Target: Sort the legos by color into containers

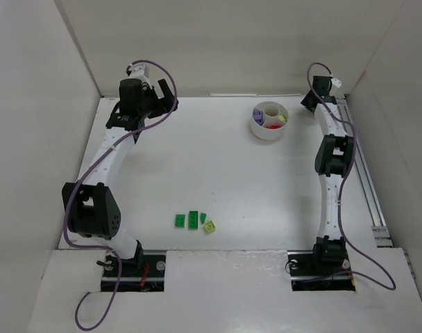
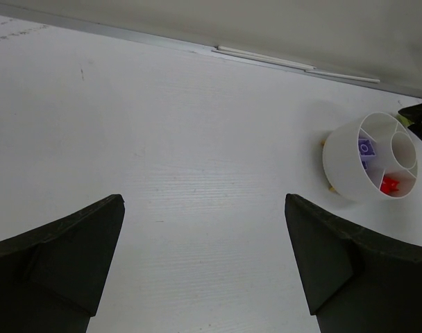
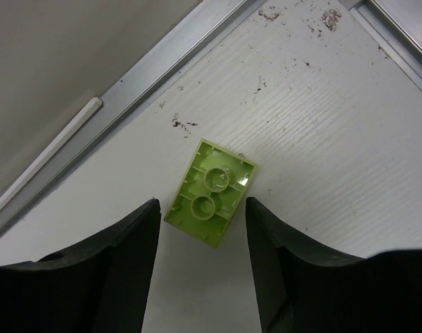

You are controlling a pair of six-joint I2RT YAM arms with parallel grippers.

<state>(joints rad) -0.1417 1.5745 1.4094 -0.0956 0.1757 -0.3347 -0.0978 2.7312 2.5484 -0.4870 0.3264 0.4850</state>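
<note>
A lime lego (image 3: pixel 211 191) lies upside down on the table by the back rail. My right gripper (image 3: pixel 202 202) hangs just over it, fingers either side of its near end with a gap on each side, open and touching nothing. In the top view this gripper (image 1: pixel 309 103) is at the back right, beside the round white dish of containers (image 1: pixel 266 133). The dish (image 2: pixel 343 166) holds a purple lego (image 2: pixel 366 147) and a red lego (image 2: pixel 389 184). My left gripper (image 2: pixel 204 199) is wide open over bare table at the back left (image 1: pixel 166 94).
Near the front edge lie two dark green legos (image 1: pixel 180 220) (image 1: pixel 193 218), a small green piece (image 1: pixel 203 216) and a lime one (image 1: pixel 210 226). An aluminium rail (image 3: pixel 162 69) runs along the back wall, close behind the right gripper. White walls enclose the table.
</note>
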